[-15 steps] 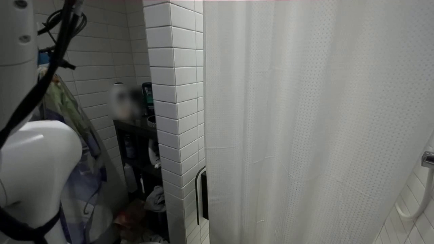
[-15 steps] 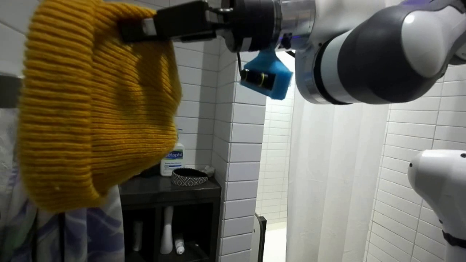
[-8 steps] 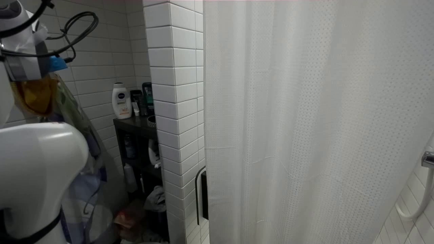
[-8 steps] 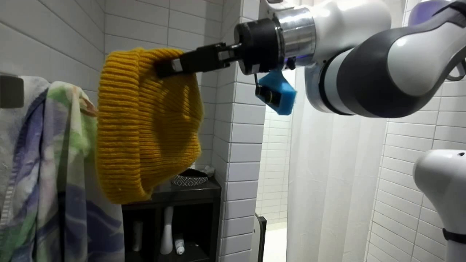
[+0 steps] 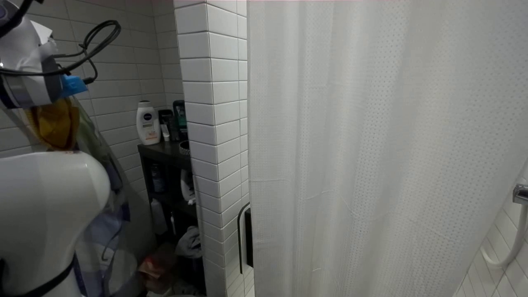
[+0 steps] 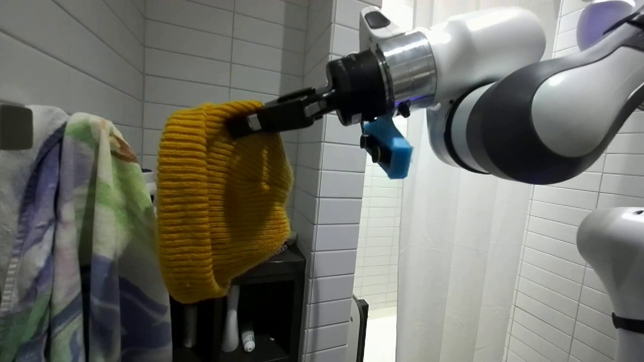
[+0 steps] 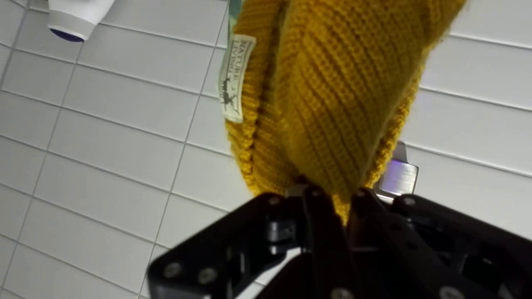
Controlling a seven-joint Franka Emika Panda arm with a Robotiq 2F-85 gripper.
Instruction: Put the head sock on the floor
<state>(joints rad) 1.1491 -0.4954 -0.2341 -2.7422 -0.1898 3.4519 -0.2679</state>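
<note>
Head sock (image 6: pixel 226 216) in mid-air, clamped in the pincer (image 7: pixel 341 199), not yet on the floor.
Risks, my guess: let go this high, the soft knit could land on the dark shelf (image 6: pixel 282 269) instead; lowered along the patterned towel (image 6: pixel 113 226), it may snag; ribbing could cling to the pincer at release. Sock hangs below and left of the pincer in an exterior view, gripped by its upper part, turned-up cuff (image 6: pixel 183 211) on the left; wrist view shows the fabric pinched tight. Towel to sock's left there, gap or contact unclear; shelf on the far side; tiled wall (image 6: pixel 191 60) beyond. Floor not clearly made out.
</note>
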